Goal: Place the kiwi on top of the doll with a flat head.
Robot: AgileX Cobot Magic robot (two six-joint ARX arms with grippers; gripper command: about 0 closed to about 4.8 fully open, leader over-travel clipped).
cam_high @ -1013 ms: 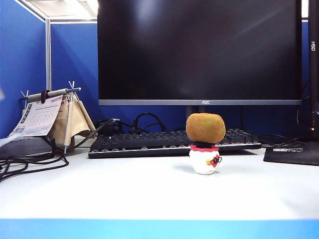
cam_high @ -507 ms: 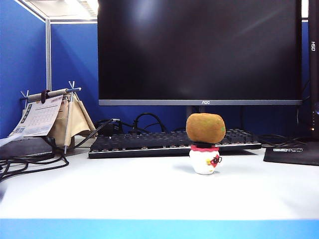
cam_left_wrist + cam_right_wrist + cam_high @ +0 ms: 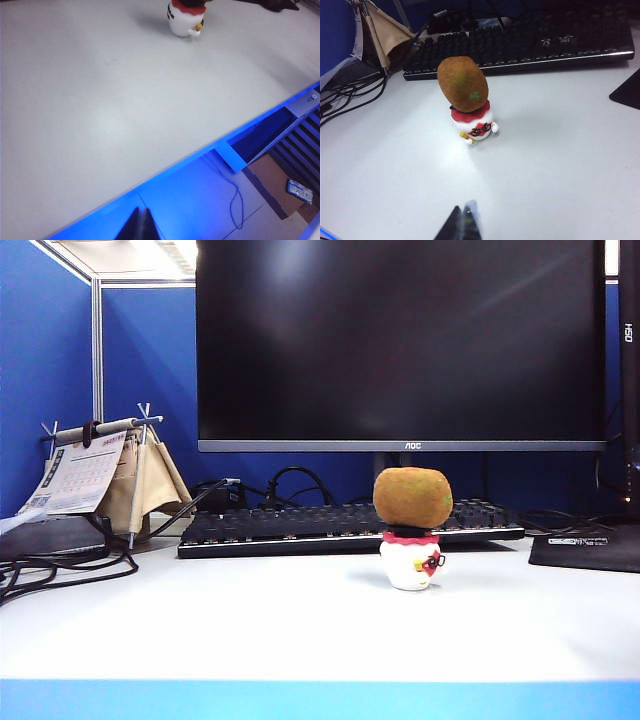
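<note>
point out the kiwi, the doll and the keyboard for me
kiwi [image 3: 412,497], exterior view, middle of its fuzzy brown skin
doll [image 3: 408,566], exterior view, white body below the red collar
keyboard [image 3: 270,528], exterior view, black keys on its left half

left tool [image 3: 138,225]: closed, holding nothing | right tool [image 3: 462,222]: closed, holding nothing
</note>
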